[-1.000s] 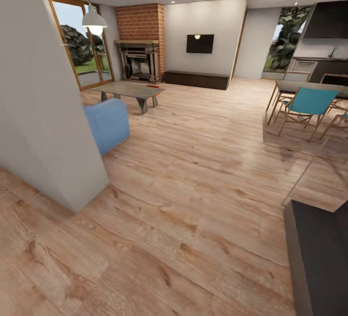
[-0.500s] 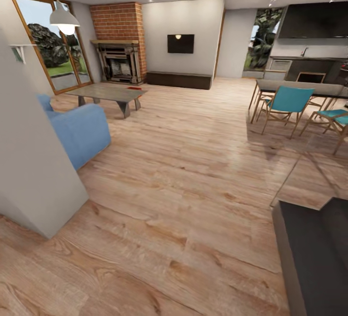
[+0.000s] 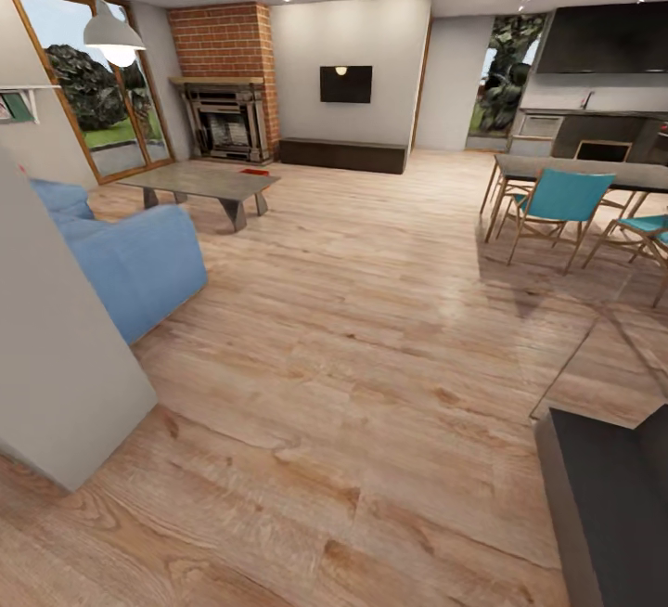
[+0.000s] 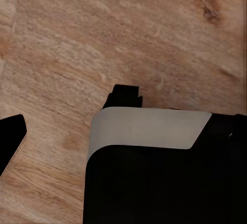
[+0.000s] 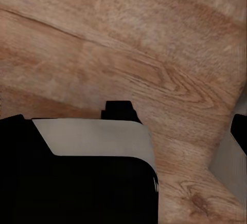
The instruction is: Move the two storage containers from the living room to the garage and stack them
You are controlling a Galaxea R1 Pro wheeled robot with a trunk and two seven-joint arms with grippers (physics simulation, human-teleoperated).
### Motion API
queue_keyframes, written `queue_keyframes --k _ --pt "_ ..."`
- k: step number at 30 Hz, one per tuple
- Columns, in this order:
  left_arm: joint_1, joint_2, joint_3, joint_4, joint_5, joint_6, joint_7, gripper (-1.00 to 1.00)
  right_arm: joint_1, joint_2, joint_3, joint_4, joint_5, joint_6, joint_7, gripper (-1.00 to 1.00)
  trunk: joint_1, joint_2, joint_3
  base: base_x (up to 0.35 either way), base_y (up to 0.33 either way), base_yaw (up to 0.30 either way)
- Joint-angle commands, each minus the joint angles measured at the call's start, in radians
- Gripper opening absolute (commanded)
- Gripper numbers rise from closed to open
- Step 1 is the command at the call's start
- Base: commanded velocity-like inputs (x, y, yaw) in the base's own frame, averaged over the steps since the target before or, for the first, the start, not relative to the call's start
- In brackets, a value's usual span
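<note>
I am in the living room, with its light wood-plank floor (image 3: 371,329), red brick fireplace (image 3: 223,78), blue sofa (image 3: 130,264) and long dark low cabinet (image 3: 343,155). A small red thing (image 3: 249,171) lies on the floor behind the low grey coffee table (image 3: 209,182). It is too far off to tell whether it is a storage container. Both wrist views look down on wood planks past a black and grey robot part (image 4: 149,172) (image 5: 87,172). They do not show how the grippers' jaws stand.
A pale wall corner (image 3: 56,347) stands close at the left. Teal chairs (image 3: 557,213) and a dining table (image 3: 575,171) are at the right. A dark counter corner (image 3: 612,496) juts in at the lower right. Glass doors (image 3: 88,87) are at the far left.
The whole view has shifted: the camera has moved on into the room, so the wall corner sits further left and more of the sofa shows.
</note>
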Motion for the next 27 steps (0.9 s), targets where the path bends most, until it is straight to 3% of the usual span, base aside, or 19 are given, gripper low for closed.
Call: queue_keyframes --k 1,27 --pt "0.0 0.0 0.0 0.0 0.007 0.003 0.003 1.0 -0.001 0.001 0.008 0.003 -0.011 -0.006 0.0 1.0 0.001 0.0 -0.001 0.322 0.0 0.0" --pt "0.0 -0.002 0.0 0.0 0.007 -0.002 0.003 1.0 -0.001 -0.002 0.008 0.003 -0.011 -0.005 -0.002 1.0 0.001 0.0 -0.001 0.322 0.0 0.0"
